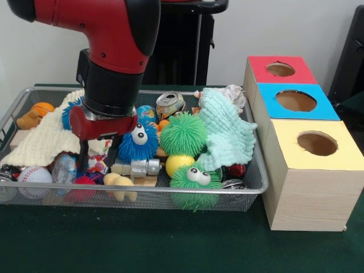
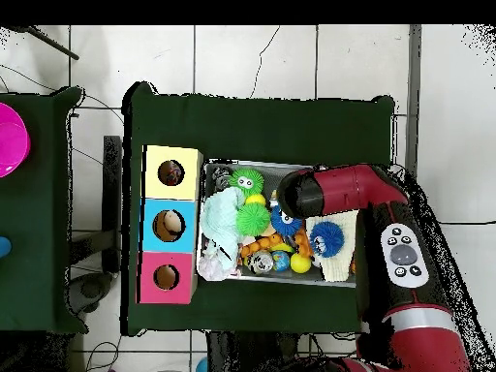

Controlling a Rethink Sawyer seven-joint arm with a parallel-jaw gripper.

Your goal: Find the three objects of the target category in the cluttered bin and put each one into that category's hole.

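We count three holes, one per box (image 1: 301,165); two green spiky balls (image 1: 183,133); two blue spiky balls (image 1: 138,142); two cloths (image 1: 227,136); one baseball (image 1: 34,174); one can (image 1: 170,103)

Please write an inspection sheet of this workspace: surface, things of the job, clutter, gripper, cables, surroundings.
Surface: green table, bare in front of the bin.
Job's things: wire bin full of toys; box with red hole, blue hole, yellow hole.
Clutter: green furry ball, blue furry toy with eyes, mint cloth, cream cloth, can, baseball.
Gripper: gripper lowered into the bin, fingers apart, holding nothing visible.
Cables: thin cables on the tiled floor.
Surroundings: pink round object on a neighbouring table.
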